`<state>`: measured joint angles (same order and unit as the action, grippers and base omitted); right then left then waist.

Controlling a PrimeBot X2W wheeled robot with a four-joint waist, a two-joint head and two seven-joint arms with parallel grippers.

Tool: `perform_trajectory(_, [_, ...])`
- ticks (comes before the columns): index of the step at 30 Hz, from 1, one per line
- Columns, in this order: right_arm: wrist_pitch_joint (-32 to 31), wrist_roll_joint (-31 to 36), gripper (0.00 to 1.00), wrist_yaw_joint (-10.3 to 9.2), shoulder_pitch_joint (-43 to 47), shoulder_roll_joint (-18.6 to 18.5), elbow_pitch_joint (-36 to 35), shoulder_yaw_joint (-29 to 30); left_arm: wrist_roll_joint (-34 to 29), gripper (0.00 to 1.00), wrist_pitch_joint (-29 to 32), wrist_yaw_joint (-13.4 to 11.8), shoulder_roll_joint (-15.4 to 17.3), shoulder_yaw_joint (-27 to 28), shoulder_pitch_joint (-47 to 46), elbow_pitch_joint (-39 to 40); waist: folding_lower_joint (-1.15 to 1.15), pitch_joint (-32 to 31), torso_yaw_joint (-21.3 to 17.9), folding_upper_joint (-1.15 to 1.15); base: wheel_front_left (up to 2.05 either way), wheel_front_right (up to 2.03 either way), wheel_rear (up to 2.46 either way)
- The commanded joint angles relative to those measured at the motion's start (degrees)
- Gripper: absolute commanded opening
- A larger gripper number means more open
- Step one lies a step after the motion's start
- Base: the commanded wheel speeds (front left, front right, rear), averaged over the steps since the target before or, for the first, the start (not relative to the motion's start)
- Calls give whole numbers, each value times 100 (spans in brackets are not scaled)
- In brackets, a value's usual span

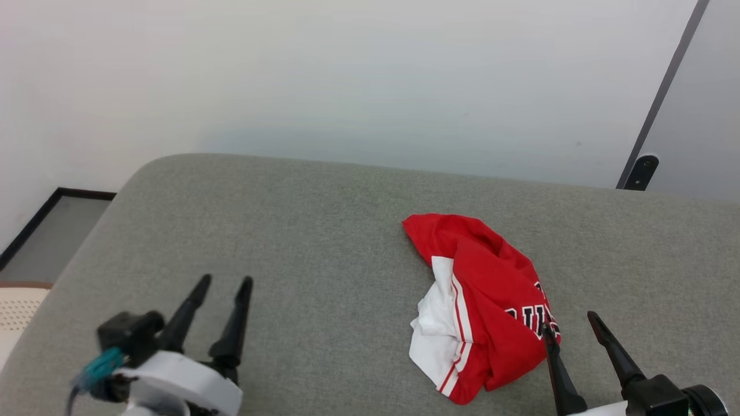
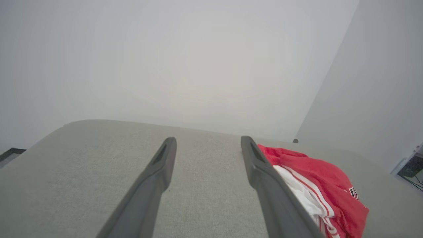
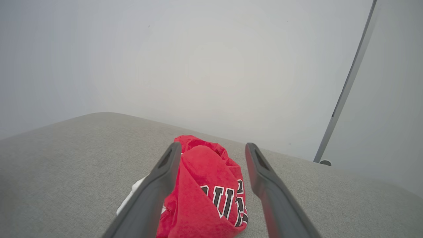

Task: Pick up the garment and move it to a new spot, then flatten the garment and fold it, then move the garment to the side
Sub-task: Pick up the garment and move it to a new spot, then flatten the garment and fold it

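Observation:
The garment (image 1: 485, 300) lies crumpled in a heap on the grey cushioned surface (image 1: 300, 231), right of centre. It is red, with a white sleeve and striped trim at its left and black white-outlined lettering at its right edge. My right gripper (image 1: 569, 320) stands open at the garment's near right edge, its left fingertip over the lettering. In the right wrist view the garment (image 3: 205, 191) sits between and beyond the open fingers of the right gripper (image 3: 213, 148). My left gripper (image 1: 225, 282) is open over bare cushion at the lower left, well apart from the garment (image 2: 317, 178).
The cushion's rounded far edge runs below a pale wall (image 1: 347, 75). A dark-edged floor strip (image 1: 52, 231) and a perforated cream surface (image 1: 17, 315) lie off the left side. A dark post (image 1: 665, 98) with a black foot stands at the back right.

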<state>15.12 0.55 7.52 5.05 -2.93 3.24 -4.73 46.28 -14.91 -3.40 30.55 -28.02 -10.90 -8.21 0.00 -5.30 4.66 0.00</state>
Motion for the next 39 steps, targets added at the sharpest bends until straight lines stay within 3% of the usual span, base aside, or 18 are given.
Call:
perform_trajectory(1, [5, -16, 100, -6, 69, 8, -6, -2, -185, 100, -28, -12, -120, 297, 205, 170, 0, -11, 0, 0, 0, 0, 0])
perform_trajectory(8, [5, -3, 100, -6, 176, 6, 38, 255, -973, 100, -22, 293, -913, 1688, 1287, 654, 0, -60, -104, 0, 0, 0, 0])
perform_trajectory(15, [5, 96, 100, -7, 255, 8, 18, 634, -1749, 100, -24, 668, -1408, 2376, 1770, 567, 0, -94, -311, 0, 0, 0, 0])
perform_trajectory(27, [5, 142, 100, -7, 135, 9, 10, 667, -2217, 100, -24, 1026, -1875, 2786, 1755, 347, 0, -10, -576, 0, 0, 0, 0])
perform_trajectory(39, [5, 151, 100, -6, 37, 9, -65, 906, -2423, 100, -24, 1084, -2063, 2611, 1503, 270, 0, 315, -1559, 0, 0, 0, 0])
